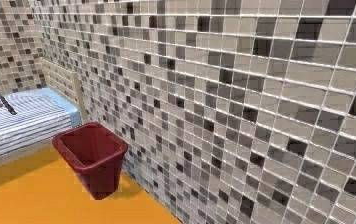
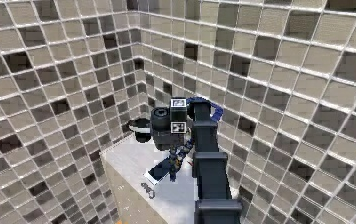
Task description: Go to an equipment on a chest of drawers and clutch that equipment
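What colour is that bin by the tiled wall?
The bin is dark red, clearest in the forward view.

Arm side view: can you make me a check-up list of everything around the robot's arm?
Surface: pale flat top in the tiled corner, by the arm.
Job's things: a dark and blue object lies on the top; too small to name.
Clutter: small dark bit near the top's edge.
Gripper: gripper at the arm's far end; cannot tell whether it holds anything.
Cables: a blue cable loops at the arm's upper end.
Surroundings: mosaic tile walls; forward view has a dark red bin, orange floor, striped bed.
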You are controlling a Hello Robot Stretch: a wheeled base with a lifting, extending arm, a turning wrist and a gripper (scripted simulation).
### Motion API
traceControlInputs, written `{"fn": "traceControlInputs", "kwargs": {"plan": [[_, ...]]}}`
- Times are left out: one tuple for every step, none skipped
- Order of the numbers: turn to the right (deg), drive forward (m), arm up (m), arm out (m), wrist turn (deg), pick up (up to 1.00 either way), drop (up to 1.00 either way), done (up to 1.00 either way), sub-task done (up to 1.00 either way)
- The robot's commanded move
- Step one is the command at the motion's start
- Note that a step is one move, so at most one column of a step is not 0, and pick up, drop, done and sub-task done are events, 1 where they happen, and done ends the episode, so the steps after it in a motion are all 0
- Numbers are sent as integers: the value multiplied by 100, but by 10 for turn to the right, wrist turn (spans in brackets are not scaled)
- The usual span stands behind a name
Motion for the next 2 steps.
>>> {"fn": "traceControlInputs", "kwargs": {"plan": [[0, 0, -30, 0, 0, 0, 0, 0, 0], [0, 0, 0, 0, 0, 100, 0, 0, 0]]}}
